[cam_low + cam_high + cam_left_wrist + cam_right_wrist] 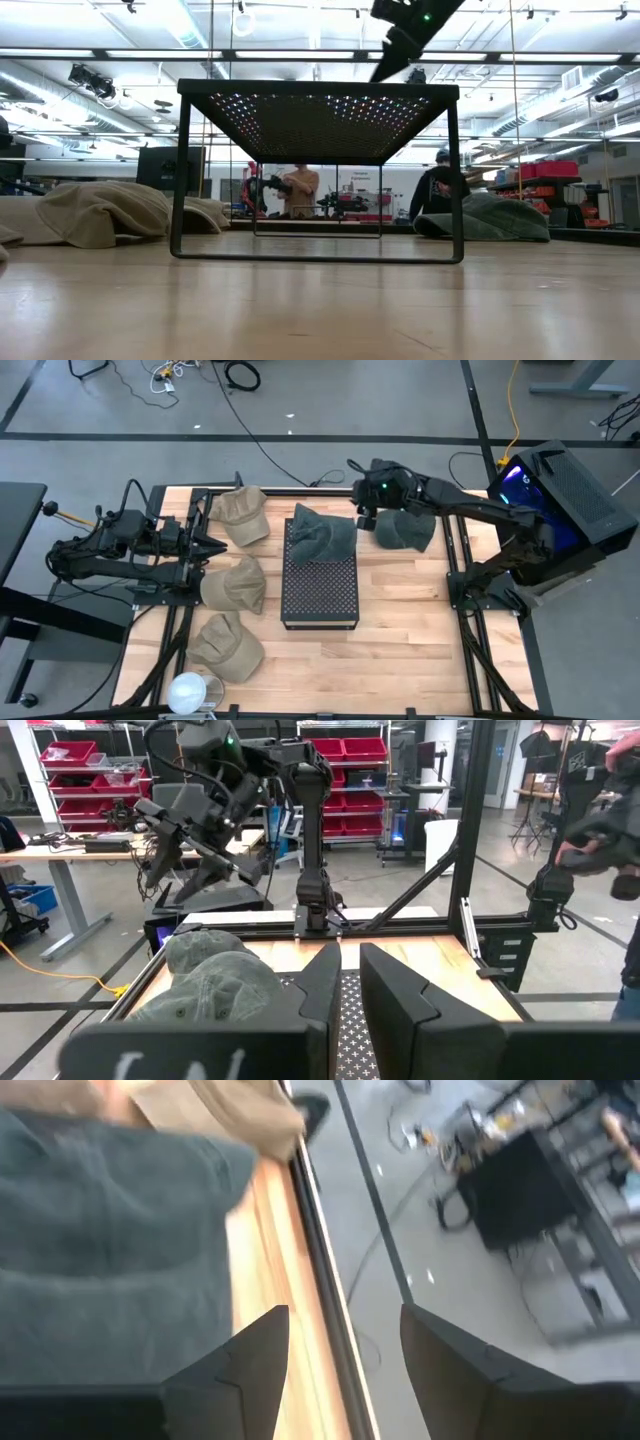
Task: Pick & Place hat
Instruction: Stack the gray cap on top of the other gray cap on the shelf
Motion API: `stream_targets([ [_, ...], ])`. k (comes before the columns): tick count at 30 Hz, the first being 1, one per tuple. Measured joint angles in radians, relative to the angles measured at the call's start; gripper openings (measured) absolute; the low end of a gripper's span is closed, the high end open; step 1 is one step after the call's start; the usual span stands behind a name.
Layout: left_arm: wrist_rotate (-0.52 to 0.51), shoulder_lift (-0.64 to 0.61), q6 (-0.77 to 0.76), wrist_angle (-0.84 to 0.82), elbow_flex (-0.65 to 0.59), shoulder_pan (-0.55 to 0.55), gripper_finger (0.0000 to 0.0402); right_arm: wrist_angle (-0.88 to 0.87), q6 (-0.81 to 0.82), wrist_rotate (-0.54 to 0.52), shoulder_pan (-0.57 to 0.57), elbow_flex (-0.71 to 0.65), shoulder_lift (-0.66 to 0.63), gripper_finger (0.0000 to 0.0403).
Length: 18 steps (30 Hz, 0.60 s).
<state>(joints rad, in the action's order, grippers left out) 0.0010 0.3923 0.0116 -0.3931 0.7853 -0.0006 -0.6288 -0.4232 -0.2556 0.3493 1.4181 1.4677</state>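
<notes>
A dark green hat [322, 535] lies crumpled on the far end of the black perforated stand [320, 595]; it also shows in the left wrist view [215, 985] and the right wrist view [110, 1250]. My right gripper [360, 495] hangs open and empty in the air just right of and beyond that hat, slanting down, high in the low view [405, 30]. A second green hat [405, 530] rests on the table to its right. My left gripper [215, 545] waits level at the table's left, with a narrow gap between its fingers [350, 990] and nothing in it.
Three tan hats lie on the left of the table: far [243, 515], middle [235, 585] and near [228, 648]. A white round object [188, 692] sits at the near left corner. Black frame rails run along the table's sides. People stand in the room beyond [300, 190].
</notes>
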Motion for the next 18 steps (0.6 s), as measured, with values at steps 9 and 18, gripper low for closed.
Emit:
stream_targets([
  [9,0.000,0.000,0.000,0.000,0.000,0.000,0.0048,-0.248,0.099,0.001,0.060,0.000,-0.004,0.0194],
  [18,0.000,0.000,0.000,0.000,0.000,0.000,0.0048,-0.441,0.212,0.001,0.133,-0.003,-0.004,0.0194],
])
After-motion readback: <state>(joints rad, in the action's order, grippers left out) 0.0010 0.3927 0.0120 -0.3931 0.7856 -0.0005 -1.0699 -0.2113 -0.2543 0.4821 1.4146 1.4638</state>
